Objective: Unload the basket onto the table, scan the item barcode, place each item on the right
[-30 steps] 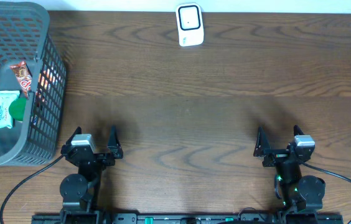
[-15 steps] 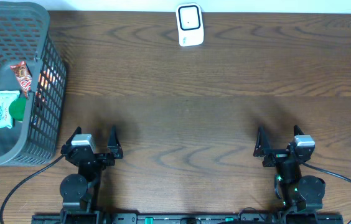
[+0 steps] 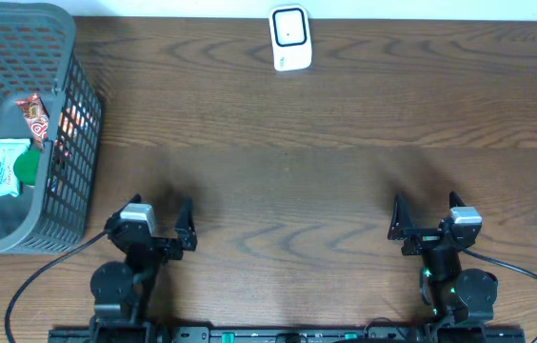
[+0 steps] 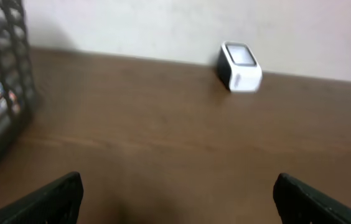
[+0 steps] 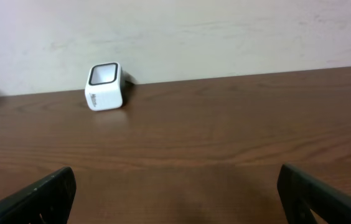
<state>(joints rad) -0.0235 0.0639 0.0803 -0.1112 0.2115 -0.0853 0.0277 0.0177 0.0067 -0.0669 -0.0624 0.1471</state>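
1. Left tool [image 3: 159, 217]: at the near edge of the wooden surface [image 3: 288, 162], well short and left of the scanner. Jaws were spread wide and held nothing.

2. Right tool [image 3: 425, 208]: at the near edge, well short and right of the scanner. Jaws were spread wide and held nothing.

3. Basket [image 3: 70, 114]: dark grey plastic mesh, far left of the scanner and nearer than it.
- White packet [image 3: 0, 170]: lay flat inside the basket. It had teal print, too small to read.
- Green disc [image 3: 27, 166]: lay against the packet's right edge.
- Snack wrapper [image 3: 32, 112]: red and white, lay beyond the packet. Its lettering could not be read.

4. Scanner [image 3: 289, 38]: small white box with a pale, dark-framed window. It stood at the far edge of the surface against the pale wall, and any marking on its body was illegible.
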